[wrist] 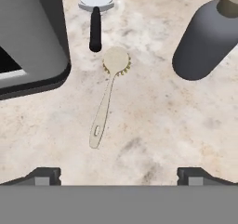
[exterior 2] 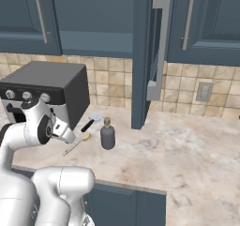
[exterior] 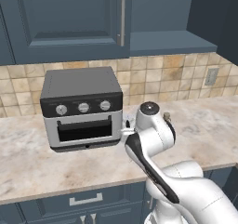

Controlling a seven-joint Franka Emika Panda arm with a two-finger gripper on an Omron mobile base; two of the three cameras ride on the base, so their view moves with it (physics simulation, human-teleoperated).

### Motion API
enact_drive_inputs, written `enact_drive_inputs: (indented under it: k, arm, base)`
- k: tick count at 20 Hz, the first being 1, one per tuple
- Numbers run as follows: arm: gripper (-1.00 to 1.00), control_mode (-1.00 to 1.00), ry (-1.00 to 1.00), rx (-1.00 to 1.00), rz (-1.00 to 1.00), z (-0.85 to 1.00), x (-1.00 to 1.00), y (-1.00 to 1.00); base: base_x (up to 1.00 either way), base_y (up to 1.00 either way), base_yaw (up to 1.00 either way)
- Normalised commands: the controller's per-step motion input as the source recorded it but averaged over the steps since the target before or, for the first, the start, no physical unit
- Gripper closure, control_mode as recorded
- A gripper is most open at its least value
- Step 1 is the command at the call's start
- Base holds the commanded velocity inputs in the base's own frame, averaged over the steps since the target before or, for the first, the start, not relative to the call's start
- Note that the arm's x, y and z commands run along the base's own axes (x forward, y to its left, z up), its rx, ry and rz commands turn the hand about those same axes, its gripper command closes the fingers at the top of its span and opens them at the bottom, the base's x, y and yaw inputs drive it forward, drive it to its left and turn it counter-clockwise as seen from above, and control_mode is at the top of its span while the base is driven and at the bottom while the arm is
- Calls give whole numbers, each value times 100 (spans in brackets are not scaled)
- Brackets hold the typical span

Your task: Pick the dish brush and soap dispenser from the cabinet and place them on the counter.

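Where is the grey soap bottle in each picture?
Left base view: the soap dispenser's pump top peeks out beside the arm, near the middle.
Right base view: upright on the counter, left of centre.
Hand view: top right corner.
Shared landmark: the toaster oven nearby.

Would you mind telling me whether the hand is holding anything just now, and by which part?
Nothing is held. The hand is open above the counter, and the dish brush lies flat there, clear of both fingertips.
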Motion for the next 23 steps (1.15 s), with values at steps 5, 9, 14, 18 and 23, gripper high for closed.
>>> enact_drive_inputs:
  k: [5, 9, 14, 18, 23]
  arm:
    - [-100, -100, 12, 0, 13, 43, -16, 0]
    - [-100, -100, 2, 0, 12, 42, -32, 0]
    - [-100, -100, -9, -2, 17, 37, -42, 2]
    - [-100, -100, -6, -8, 25, 27, -53, 0]
    - [-100, -100, -9, -7, 21, 39, -47, 0]
  base:
    - [0, 0, 0]
    - [0, 0, 0]
    - [0, 0, 0]
    - [0, 0, 0]
    - [0, 0, 0]
